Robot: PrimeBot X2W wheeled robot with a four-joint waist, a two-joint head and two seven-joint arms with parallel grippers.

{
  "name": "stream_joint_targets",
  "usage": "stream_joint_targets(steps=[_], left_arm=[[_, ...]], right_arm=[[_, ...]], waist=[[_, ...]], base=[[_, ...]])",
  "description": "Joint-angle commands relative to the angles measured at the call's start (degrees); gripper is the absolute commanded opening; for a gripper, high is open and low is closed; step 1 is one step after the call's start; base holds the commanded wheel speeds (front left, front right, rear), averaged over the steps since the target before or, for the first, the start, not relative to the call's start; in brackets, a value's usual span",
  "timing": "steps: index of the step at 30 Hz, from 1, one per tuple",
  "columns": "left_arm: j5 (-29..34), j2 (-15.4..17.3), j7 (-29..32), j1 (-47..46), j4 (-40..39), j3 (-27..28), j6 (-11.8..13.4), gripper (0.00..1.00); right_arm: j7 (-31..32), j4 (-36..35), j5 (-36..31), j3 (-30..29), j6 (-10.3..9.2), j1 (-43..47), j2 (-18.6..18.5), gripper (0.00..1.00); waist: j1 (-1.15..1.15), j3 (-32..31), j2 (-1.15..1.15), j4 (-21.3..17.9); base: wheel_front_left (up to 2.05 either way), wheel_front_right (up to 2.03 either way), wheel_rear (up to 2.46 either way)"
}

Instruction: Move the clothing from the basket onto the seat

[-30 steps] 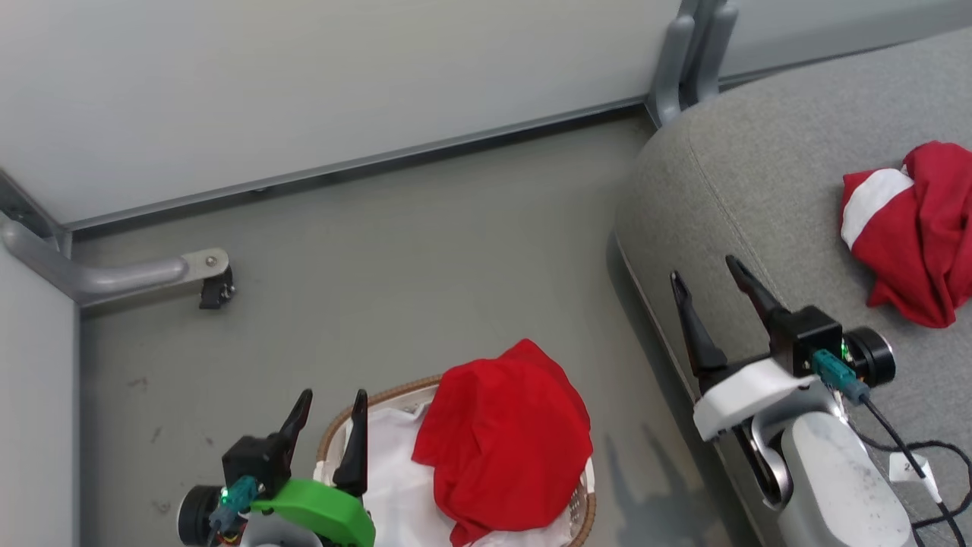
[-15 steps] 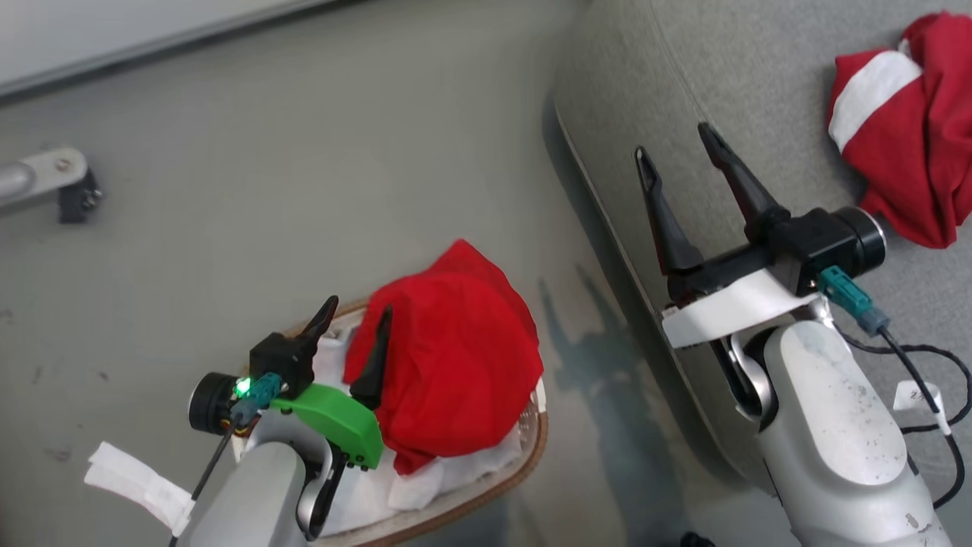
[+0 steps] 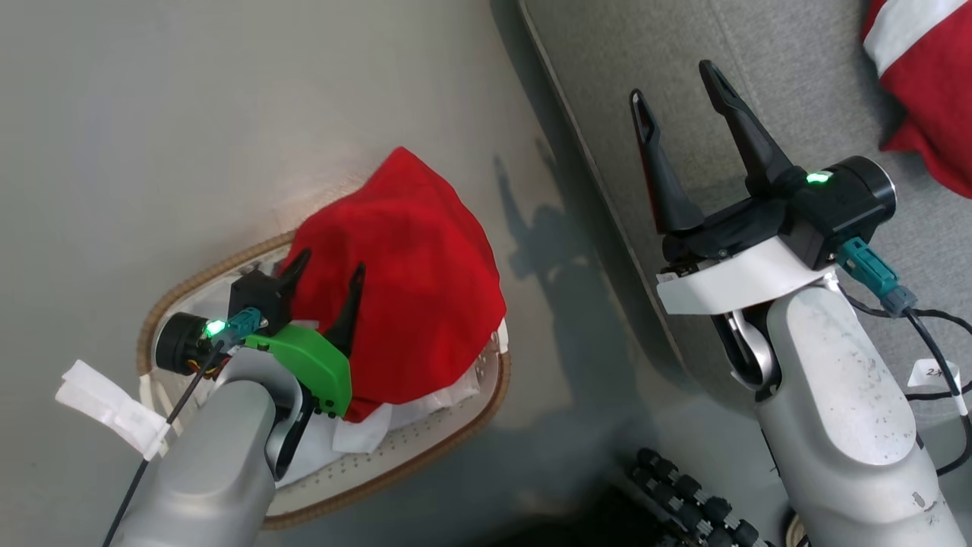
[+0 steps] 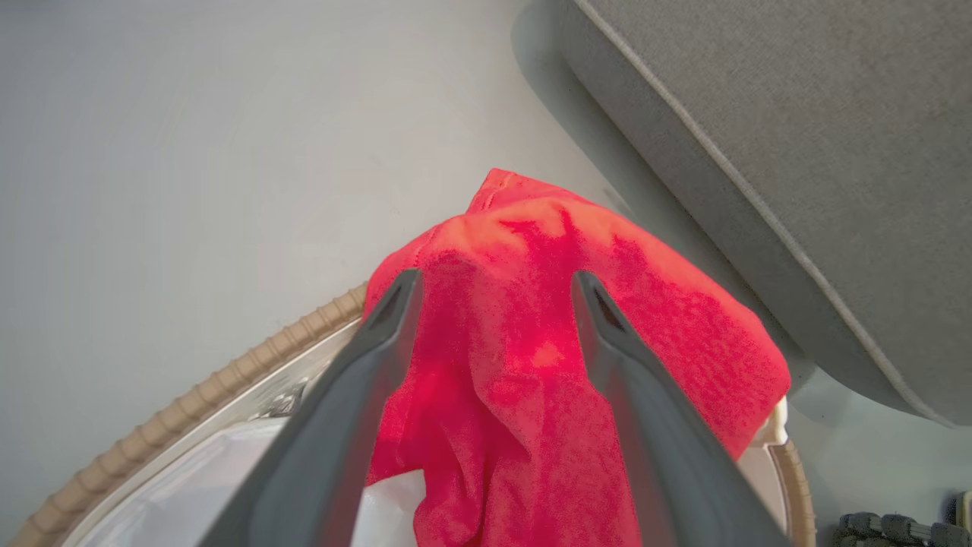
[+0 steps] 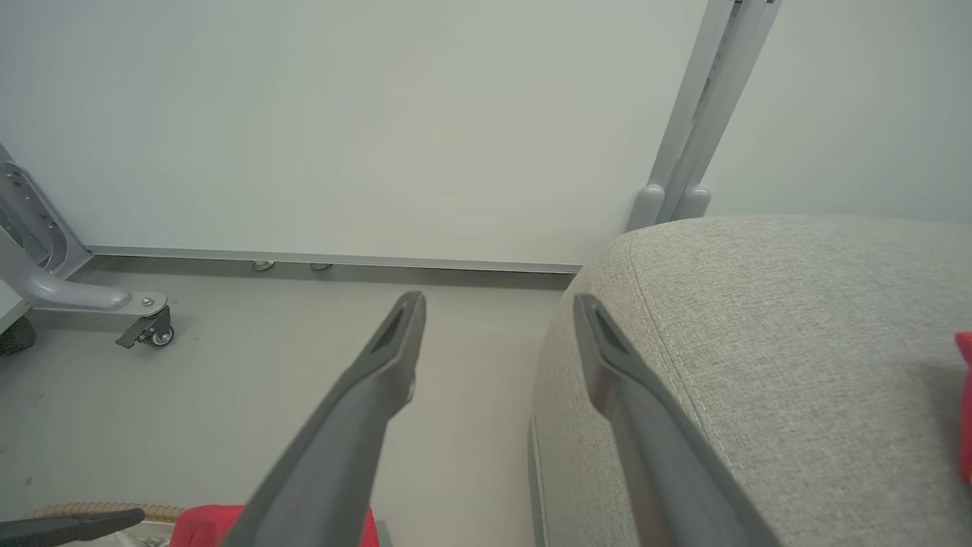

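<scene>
At lower left we see our left gripper [image 3: 331,262] spread wide over crumpled red clothing [image 3: 418,258] in the oval woven-rimmed basket [image 3: 402,450]; our right gripper [image 3: 671,81] gapes empty.

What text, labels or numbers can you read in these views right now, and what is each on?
"2" then a blurred mark: small white tag by the right forearm; not fully readable.
White tape flag by the left forearm: looks blank.
Clothing, basket, seat: no lettering visible.
</scene>
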Motion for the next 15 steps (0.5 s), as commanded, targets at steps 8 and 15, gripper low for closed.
stream_joint_targets(steps=[8,15], left_arm=[[-4.5,1.2,0.1,-5.7,6.7,-7.2,-0.2,1.0],[-10.1,0.4,0.1,-8.2,10.4,-14.9,-0.2,1.0]], right_arm=[[0.0,-1.2,-0.7,-1.5,-0.06,-0.5,0.1,1.0],[0.0,-1.3,-1.3,-2.9,-0.06,0.5,0.0,1.0]], waist=[[0.0,8.7,0.0,-1.6],[0.0,10.4,0.0,-0.8]], base=[[0.0,0.0,0.0],[0.0,0.0,0.0]])
